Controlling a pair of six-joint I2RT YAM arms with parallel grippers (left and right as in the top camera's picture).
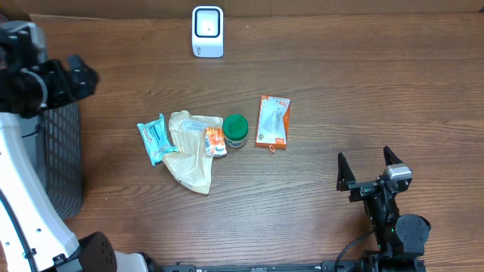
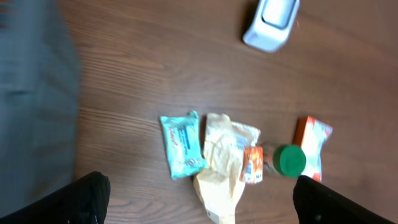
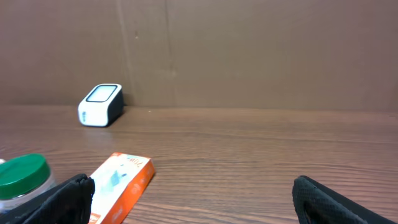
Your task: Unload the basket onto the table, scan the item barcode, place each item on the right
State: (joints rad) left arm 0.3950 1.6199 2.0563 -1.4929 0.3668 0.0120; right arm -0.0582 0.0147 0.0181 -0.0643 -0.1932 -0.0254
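Highest over the bench [image 1: 340, 75], the left gripper [image 1: 79, 75] hangs above a black mesh basket [image 1: 64, 162], jaws spread and empty. The right gripper [image 1: 364, 162] sits low at the near right, jaws just as wide. Five items lie mid-bench: teal wipes packet [image 1: 155, 138], beige pouch [image 1: 193, 155], orange sachet [image 1: 215, 141], green-lidded jar [image 1: 235, 131] and orange box [image 1: 273, 122]. The white scanner [image 1: 207, 32] stands well apart at the far edge.

From the left wrist, the cluster lies far below, untouched.

From the right wrist, jar and box show lower left, with the scanner beyond.

Nothing is picked yet. The next move probably calls for descending on one item, likely the box, pinching it and turning its barcode to the scanner.
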